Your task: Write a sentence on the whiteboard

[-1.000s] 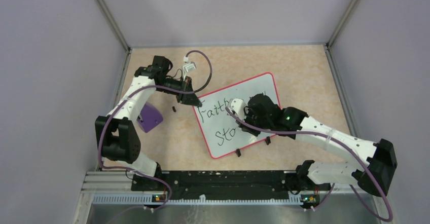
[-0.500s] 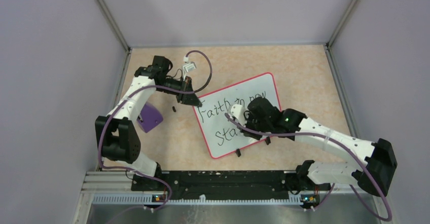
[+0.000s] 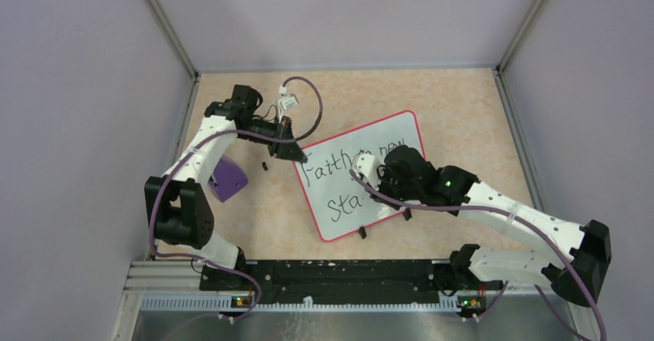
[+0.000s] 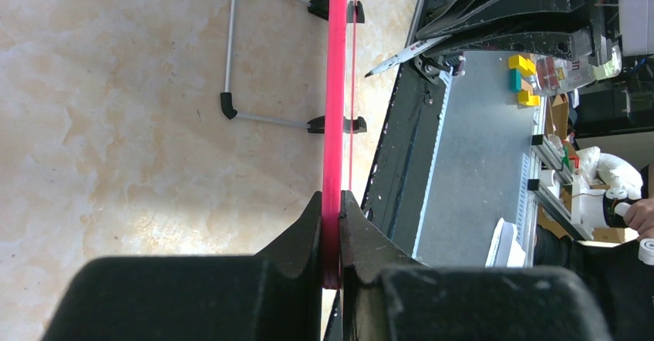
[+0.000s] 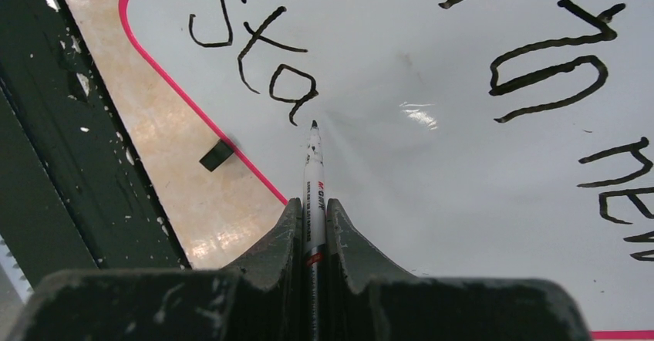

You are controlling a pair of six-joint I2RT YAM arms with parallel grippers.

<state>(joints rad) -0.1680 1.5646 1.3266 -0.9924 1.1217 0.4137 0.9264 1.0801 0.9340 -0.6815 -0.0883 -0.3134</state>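
Right arm has slid rightward, its tool [image 5: 312, 202] clamped on the marker [image 5: 313, 173], tip just past "Sta". Left tool [image 4: 332, 202] pinches the rim of the whiteboard [image 3: 389, 134], which lies mid-tabletop [image 3: 463, 117]. Sentence [image 3: 324, 173]: 1st line done; 2nd approx. half written, remainder probably still to do.

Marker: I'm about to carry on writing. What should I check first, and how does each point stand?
1. Marker clamped straight in the right pincer: ok.
2. Tip placed where the sentence stops, just after "Sta": ok.
3. Tip touching the whiteboard: cannot tell.
4. Left pincer shut on the whiteboard's rim, steadying it: ok.
5. Bare white ahead of the tip for more letters: ok.
6. Whole sentence written: not ok, the second line reads only "Sta".
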